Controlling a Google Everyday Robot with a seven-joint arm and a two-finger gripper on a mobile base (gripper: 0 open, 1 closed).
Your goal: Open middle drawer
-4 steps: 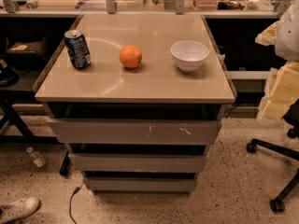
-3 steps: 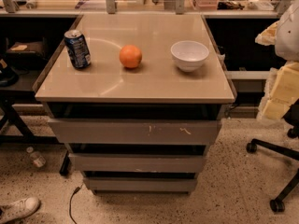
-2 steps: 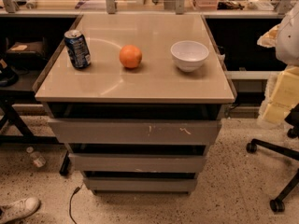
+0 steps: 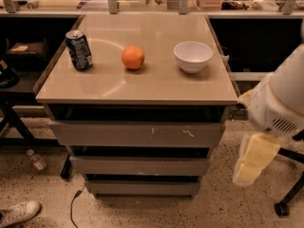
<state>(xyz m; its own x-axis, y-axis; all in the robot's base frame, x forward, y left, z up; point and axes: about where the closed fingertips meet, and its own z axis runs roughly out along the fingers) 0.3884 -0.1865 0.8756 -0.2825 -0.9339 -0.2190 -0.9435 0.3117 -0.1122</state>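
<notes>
The middle drawer (image 4: 140, 166) is a wide, shallow grey panel with no handle, under the taller top drawer (image 4: 137, 135) that carries white scratch marks. Below it is the smallest bottom drawer (image 4: 142, 188). All three fronts look pushed in. My gripper (image 4: 253, 159), pale yellow under a white arm housing (image 4: 278, 103), hangs to the right of the cabinet, level with the middle drawer and apart from it.
On the beige cabinet top (image 4: 137, 87) stand a blue can (image 4: 79, 50), an orange (image 4: 133, 57) and a white bowl (image 4: 193, 56). A chair base with a wheel (image 4: 285, 203) is at the right. A shoe (image 4: 19, 213), a cable (image 4: 73, 205) and a bottle (image 4: 36, 160) lie on the floor at the left.
My arm and gripper have moved down and a little left, from beside the cabinet top to beside the drawers. The drawers and tabletop objects have not moved.
</notes>
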